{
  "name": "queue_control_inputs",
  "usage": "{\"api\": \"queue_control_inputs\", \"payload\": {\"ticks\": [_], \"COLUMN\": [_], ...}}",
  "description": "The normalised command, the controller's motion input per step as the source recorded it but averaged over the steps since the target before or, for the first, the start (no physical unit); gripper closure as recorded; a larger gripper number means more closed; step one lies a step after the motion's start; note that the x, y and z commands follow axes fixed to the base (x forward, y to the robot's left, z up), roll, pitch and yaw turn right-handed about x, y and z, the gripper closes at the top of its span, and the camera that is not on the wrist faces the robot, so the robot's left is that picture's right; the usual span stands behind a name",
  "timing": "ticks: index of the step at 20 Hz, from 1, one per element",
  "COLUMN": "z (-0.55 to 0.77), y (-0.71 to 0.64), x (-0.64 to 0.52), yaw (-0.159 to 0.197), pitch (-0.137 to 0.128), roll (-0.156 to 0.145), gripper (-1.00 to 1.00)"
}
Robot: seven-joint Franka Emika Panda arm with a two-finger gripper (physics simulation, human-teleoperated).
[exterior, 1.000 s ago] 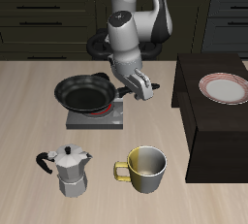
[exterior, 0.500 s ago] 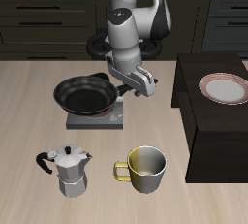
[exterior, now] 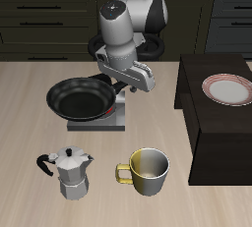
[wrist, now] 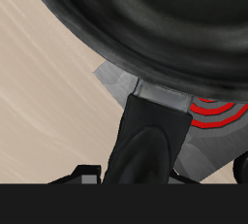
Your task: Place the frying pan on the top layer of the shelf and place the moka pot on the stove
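Observation:
The frying pan is round and black, and its long handle is clamped in my gripper. The pan hangs a little above the stove, whose grey plate shows under it. In the wrist view the pan fills most of the frame, its handle runs into the gripper, and the stove's red spiral shows beneath. The silver moka pot stands near the table's front edge. The dark shelf stands beside the stove, apart from the pan.
A yellow-grey mug stands next to the moka pot. A white plate with a red rim lies on the shelf's top. Dark kitchen cabinets run behind the table.
The gripper has risen with the pan's handle in it. The pan has come up off the stove and shifted a little away from the shelf.

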Motion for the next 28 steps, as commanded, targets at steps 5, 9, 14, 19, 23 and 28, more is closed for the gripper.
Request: {"api": "queue_control_inputs", "payload": {"ticks": [5, 9, 14, 19, 23, 28], "z": [0.4, 0.26, 0.19, -0.06, 0.03, 0.19], "y": [-0.28, -0.17, -0.04, -0.03, 0.02, -0.12], "x": [0.08, 0.14, 0.17, 0.4, 0.23, 0.22], "yaw": [0.069, 0.117, 0.12, 0.075, 0.126, 0.162], "pitch": [-0.003, 0.033, 0.009, 0.043, -0.021, -0.041], "roll": [-0.022, -0.001, -0.017, 0.005, 0.004, -0.052], "gripper": [1.0, 1.0, 1.0, 1.0, 1.0, 1.0]}}
